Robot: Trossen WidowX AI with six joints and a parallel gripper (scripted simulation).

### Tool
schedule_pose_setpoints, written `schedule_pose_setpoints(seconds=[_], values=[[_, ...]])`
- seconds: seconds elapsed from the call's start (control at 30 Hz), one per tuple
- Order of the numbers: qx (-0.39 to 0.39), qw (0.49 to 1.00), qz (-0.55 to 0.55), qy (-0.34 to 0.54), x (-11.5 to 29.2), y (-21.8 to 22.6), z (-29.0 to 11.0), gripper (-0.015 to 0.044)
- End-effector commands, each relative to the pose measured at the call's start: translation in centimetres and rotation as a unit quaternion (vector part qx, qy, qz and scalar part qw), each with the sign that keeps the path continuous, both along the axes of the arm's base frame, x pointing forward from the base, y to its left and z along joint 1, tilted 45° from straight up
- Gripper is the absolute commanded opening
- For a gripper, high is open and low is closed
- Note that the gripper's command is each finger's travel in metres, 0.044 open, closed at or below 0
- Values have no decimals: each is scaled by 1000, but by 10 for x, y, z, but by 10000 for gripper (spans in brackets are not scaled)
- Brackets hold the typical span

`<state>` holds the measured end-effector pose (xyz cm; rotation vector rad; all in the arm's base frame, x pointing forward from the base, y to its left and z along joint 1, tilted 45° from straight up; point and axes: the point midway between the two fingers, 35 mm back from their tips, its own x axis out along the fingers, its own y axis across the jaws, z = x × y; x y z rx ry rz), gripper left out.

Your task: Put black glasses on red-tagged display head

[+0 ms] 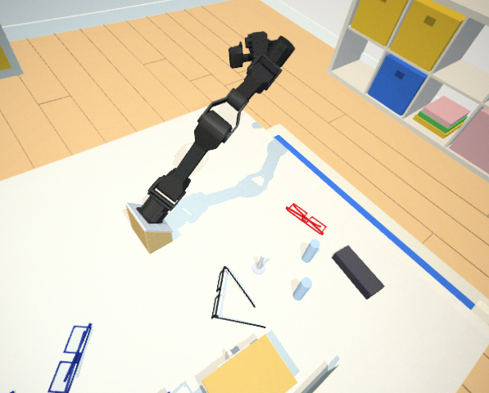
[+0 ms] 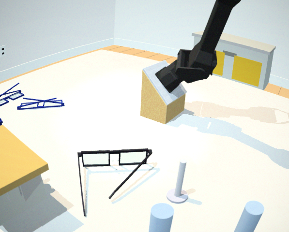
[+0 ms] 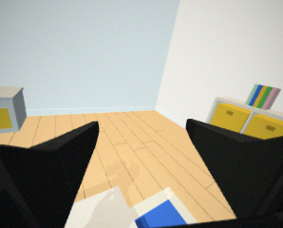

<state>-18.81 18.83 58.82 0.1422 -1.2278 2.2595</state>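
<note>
Black frames catch our eye first: the black glasses (image 1: 232,295) lie on the white table (image 1: 66,254) in the lower middle of the top view, temples unfolded and angled inward, nothing touching them. In the exterior view the same glasses (image 2: 114,157) stand on their lower rim with the lenses facing us, one temple running straight toward the bottom of the frame, the other angled to the left.

Just right of them we see a small white stand (image 1: 259,265) with a thin post, then two pale blue cylinders (image 1: 310,250), and further right a dark grey block (image 1: 357,271). A pair of red glasses (image 1: 305,219) lies above the cylinders, well apart from the black pair. Blue glasses (image 1: 70,357) rest in the lower left corner of the top view. A yellow board (image 1: 248,368) sits at the bottom edge. We cannot make out a display head or a red tag with any certainty.

The arm (image 1: 206,135) rises from a tan wedge base (image 1: 153,241) and stretches to the upper middle of the top view, out past the table edge above the wooden floor (image 1: 88,84). Its gripper (image 3: 141,157) is far from the glasses; in the wrist view we see the fingers spread wide apart with only floor and wall between them, holding nothing. A shelf unit (image 1: 341,51) with yellow, blue and pink boxes stands at the upper right.
</note>
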Motion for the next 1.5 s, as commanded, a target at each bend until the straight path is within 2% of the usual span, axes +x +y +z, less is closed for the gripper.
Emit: schedule_pose_setpoints(seconds=[0.0, 0.23, 0.37, 0.53, 0.57, 0.8, 1.03, 1.23, 1.47], values=[[0, 1000, 0, 0, 0, 0, 0, 426], [0, 1000, 0, 0, 0, 0, 0, 440], [-25, 999, -22, -1, 6, 17, -8, 335], [-114, 988, -100, 7, 38, 74, -39, 204], [-133, 984, -116, 11, 47, 85, -46, 200], [-261, 935, -234, 58, 127, 150, -98, 200], [-371, 851, -344, 140, 227, 181, -154, 200], [-444, 755, -424, 231, 319, 178, -204, 200], [-497, 616, -496, 357, 420, 139, -264, 200]])
